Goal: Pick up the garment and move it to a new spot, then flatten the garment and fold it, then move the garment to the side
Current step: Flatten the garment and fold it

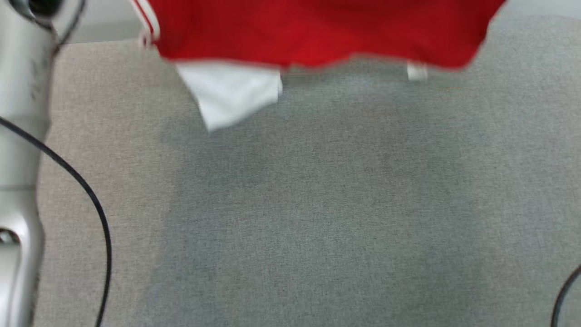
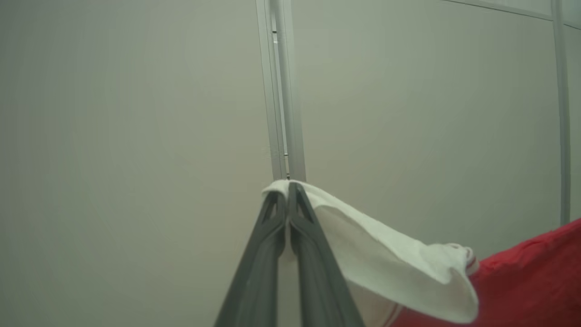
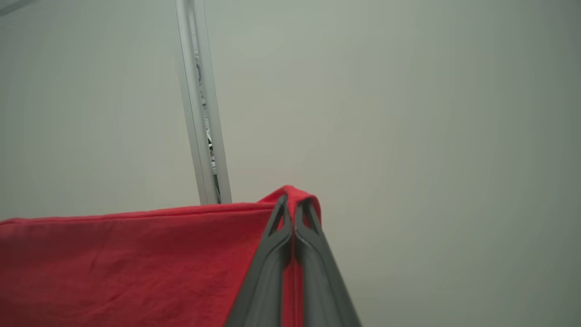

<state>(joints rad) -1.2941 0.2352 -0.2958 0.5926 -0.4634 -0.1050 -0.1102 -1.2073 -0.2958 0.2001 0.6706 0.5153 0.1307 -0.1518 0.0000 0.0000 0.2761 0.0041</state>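
Your left forearm [image 1: 22,136] rises along the frame's left edge, beside the grey counter [image 1: 317,204]. At top frame the red garment [image 1: 317,32] hangs stretched between 2 grips. The left end effector [image 2: 287,193] pinches its white sleeve [image 2: 386,259], and the right end effector [image 3: 294,206] pinches its red edge.

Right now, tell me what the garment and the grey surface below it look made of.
The garment looks like soft knit cloth, probably cotton jersey, matte red with a white sleeve; it sags and creases where it hangs. The grey surface looks like a matte woven fabric covering, judging by its fine heathered fleck; what lies beneath can't be told.
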